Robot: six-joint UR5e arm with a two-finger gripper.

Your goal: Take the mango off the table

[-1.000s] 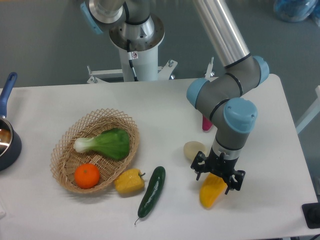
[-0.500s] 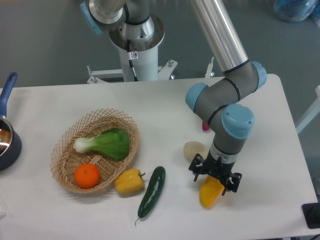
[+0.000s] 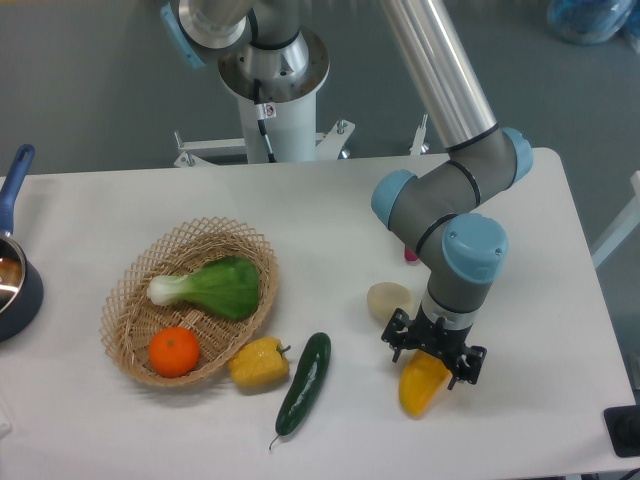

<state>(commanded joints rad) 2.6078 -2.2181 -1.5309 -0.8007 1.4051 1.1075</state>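
- The mango [image 3: 421,387] is seen lying on the table [image 3: 330,210], toward the near right, with its upper end hidden under the gripper [image 3: 434,352].
- The gripper is positioned directly over that end of the mango, pointing down; it is open, not clenched on the fruit.
- A pale, rounded item [image 3: 388,299] is found just to the left of the gripper, and a small pink object [image 3: 409,253] is partly hidden behind the arm.
- A dark green cucumber [image 3: 304,381] is laid further left, beside a yellow bell pepper [image 3: 260,363].
- A wicker basket [image 3: 160,280] on the left is filled with a bok choy [image 3: 212,287] and an orange [image 3: 174,351].
- A dark pot with a blue handle [image 3: 14,270] is cut off by the left edge.
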